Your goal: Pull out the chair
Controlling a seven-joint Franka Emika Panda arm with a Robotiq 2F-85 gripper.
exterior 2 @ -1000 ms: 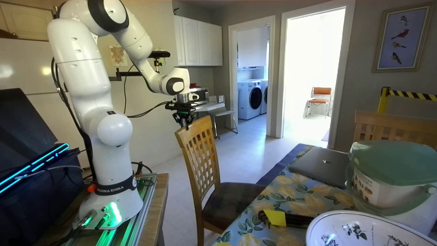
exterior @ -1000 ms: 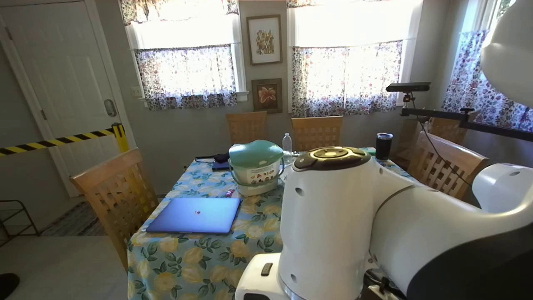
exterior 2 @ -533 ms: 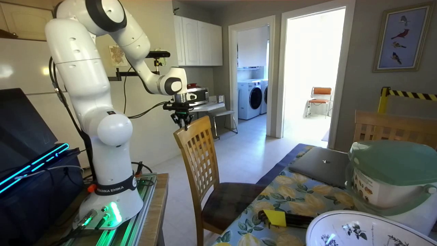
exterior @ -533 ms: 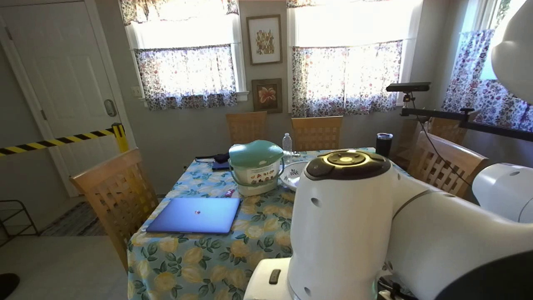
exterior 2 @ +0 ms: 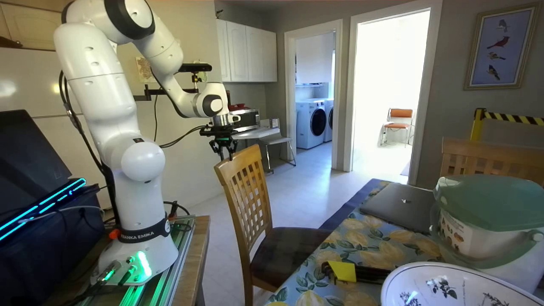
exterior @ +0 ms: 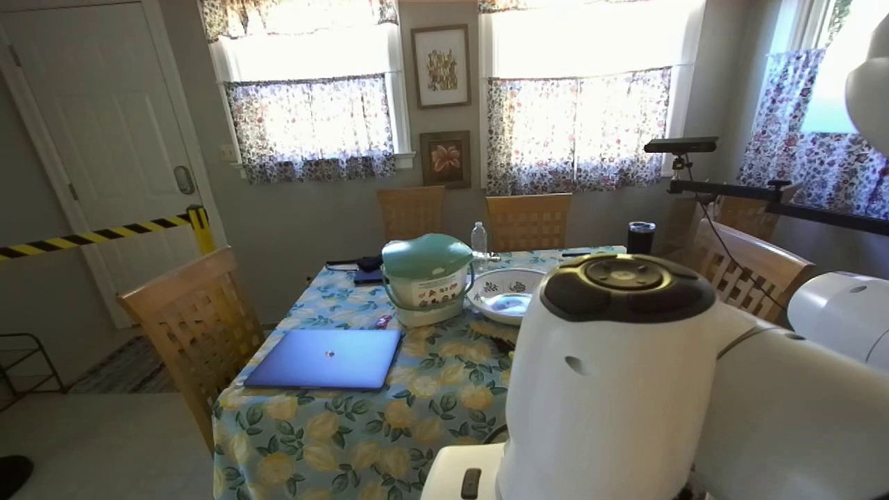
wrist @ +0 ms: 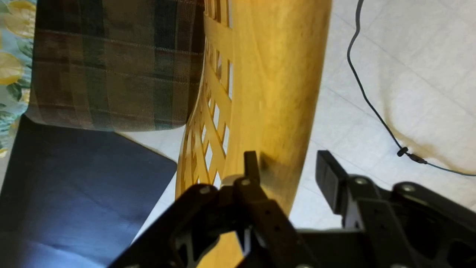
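The chair (exterior 2: pixel 244 162) is light wood, with a broad curved top rail over a slatted back and a dark plaid seat. It stands upright between the robot's stand and the table, its seat front at the tablecloth. In the wrist view the chair's rail (wrist: pixel 280 85) runs from the top down to the jaws. My gripper (exterior 2: pixel 226 158) points down at the rail's top edge. In the wrist view my gripper (wrist: pixel 287 158) is open: the left finger overlaps the rail, the right finger stands apart from it over the floor. In an exterior view the arm (exterior: pixel 611 403) hides this chair.
The table (exterior: pixel 305 444) has a flowered cloth and bears a laptop (exterior: pixel 326 357), a green-lidded bin (exterior: pixel 427 278) and a bowl (exterior: pixel 510 316). Smaller-looking matching chairs (exterior: pixel 191 312) stand round it. A thin cable (wrist: pixel 366 95) lies on the floor. The robot's stand (exterior 2: pixel 199 255) is beside the chair.
The chair's back and my gripper have moved slightly towards the robot's base. The fingers, close together earlier, are now spread apart. The arm has swung right in an exterior view, uncovering the bowl.
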